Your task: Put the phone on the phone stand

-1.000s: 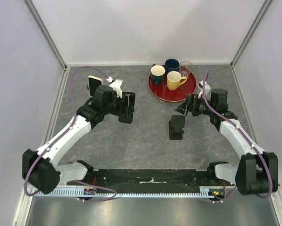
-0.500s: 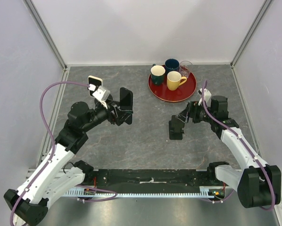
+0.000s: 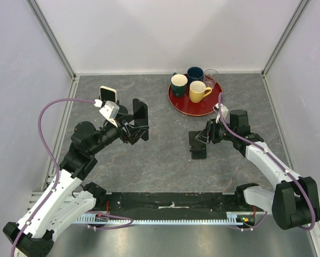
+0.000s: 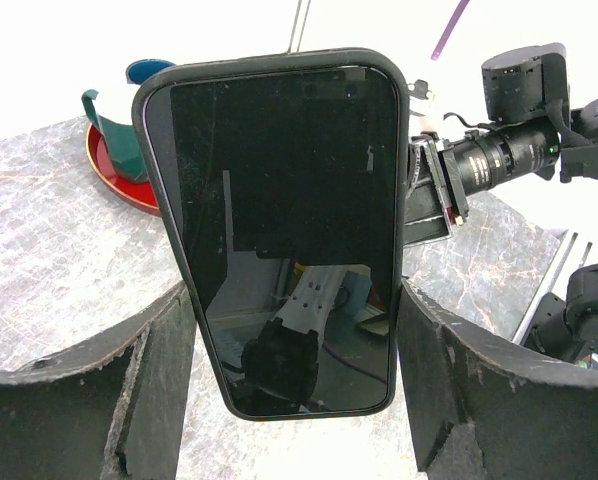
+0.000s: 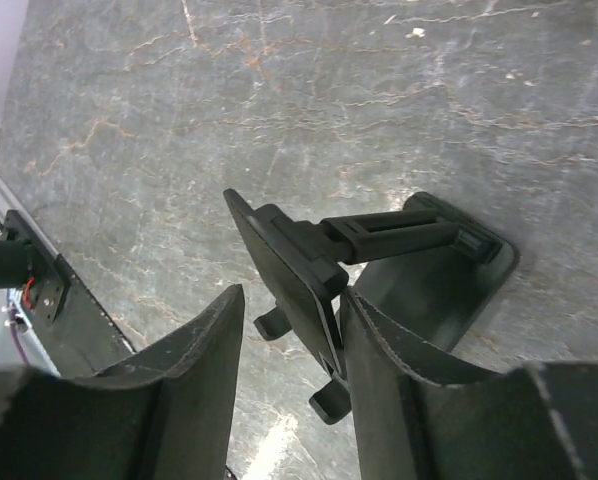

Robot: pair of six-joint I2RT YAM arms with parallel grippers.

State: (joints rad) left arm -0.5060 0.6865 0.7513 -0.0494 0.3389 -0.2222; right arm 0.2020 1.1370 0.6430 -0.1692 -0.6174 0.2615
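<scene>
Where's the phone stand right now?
Top view: the phone stand stands right of centre, just nearer the arms than the red tray. The right tool straddles its back plate.

Red tray (image 4: 114, 178) and teal mug (image 4: 117, 122) mostly behind the phone (image 4: 279, 230); phone stand (image 5: 309, 262) base partly behind right fingers (image 5: 419, 372).

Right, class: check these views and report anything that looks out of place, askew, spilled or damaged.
Nothing stands out. The phone sits upright and intact in the left gripper. The phone stand rests flat on the table, inside the right gripper. The mugs stand upright on the red tray.
</scene>
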